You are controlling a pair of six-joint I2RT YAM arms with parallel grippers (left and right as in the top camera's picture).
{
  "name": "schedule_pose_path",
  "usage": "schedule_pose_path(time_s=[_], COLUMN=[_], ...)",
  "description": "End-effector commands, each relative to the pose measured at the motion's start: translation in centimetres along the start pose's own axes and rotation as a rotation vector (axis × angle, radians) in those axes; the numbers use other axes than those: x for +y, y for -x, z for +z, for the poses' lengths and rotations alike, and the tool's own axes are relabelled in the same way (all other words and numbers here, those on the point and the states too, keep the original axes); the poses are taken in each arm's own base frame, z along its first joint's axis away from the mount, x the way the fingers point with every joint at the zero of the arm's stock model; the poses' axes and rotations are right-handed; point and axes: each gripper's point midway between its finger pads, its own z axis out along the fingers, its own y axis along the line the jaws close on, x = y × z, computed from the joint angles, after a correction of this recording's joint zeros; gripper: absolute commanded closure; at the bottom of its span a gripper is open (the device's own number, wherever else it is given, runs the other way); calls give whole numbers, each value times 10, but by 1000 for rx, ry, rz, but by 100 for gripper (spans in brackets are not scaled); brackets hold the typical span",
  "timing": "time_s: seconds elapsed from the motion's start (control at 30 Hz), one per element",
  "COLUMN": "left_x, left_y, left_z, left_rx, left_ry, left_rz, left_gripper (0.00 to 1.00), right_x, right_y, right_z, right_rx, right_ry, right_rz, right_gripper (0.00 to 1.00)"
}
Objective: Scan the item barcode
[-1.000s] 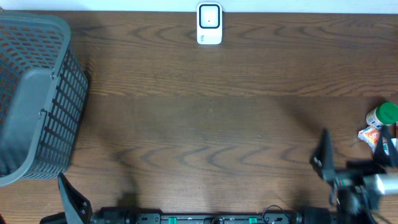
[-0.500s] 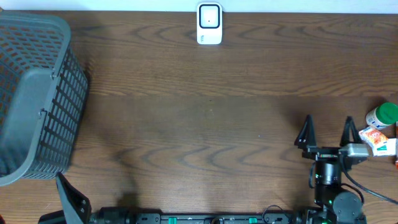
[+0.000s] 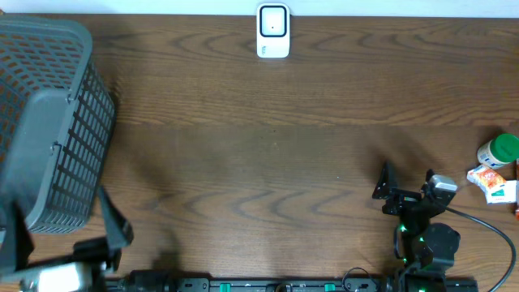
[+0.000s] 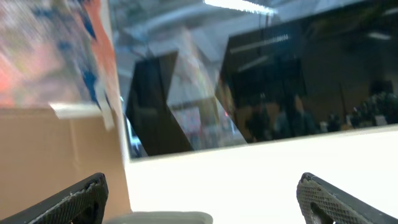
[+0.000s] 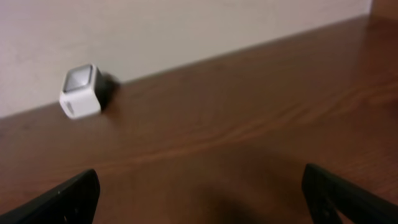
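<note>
The white barcode scanner [image 3: 273, 31] stands at the table's far edge; the right wrist view shows the scanner [image 5: 81, 91] far off to the upper left. A green-capped white bottle [image 3: 499, 151] and an orange-and-white packet [image 3: 491, 179] lie at the right edge. My right gripper [image 3: 405, 188] is open and empty over bare wood, left of those items and apart from them. In its own view the right gripper [image 5: 202, 199] has only table between the fingers. My left gripper [image 3: 65, 231] is open at the front left beside the basket, and the left gripper [image 4: 202, 199] holds nothing.
A large grey mesh basket [image 3: 49, 122] fills the left side of the table, and its rim [image 4: 158, 218] shows low in the left wrist view. That view otherwise points up at a white wall and cardboard. The wooden table [image 3: 268, 154] runs between basket and items.
The right gripper has swung from facing the items at the right edge to facing the far edge, shifting a little left. The left arm has come down a little beside the basket.
</note>
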Motion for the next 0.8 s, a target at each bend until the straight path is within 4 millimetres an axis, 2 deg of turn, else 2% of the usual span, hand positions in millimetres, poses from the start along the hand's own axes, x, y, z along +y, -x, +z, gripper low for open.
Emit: schedule_pose_path(time_s=[0.0,0.23,0.4,0.77], left_x=[-8,-21,-35,-51], left_y=[-19,-74,-139,-216], left_z=[11,22,21,13], left_rx=[45,134,257,296], left_ry=[-22,-34,-51,-48], left_rz=[-81,-113,-121,-167], left_gripper=[3,3,3,3], right_x=[-5,-7,-7,-7], right_y=[1,-5,-6,-6], right_z=[0,1,1,1], right_rx=[-5,18,24,24], right_ry=[-26,-33,-34,-34], right_rz=[35,46,46,46], right_gripper=[1,1,1,1])
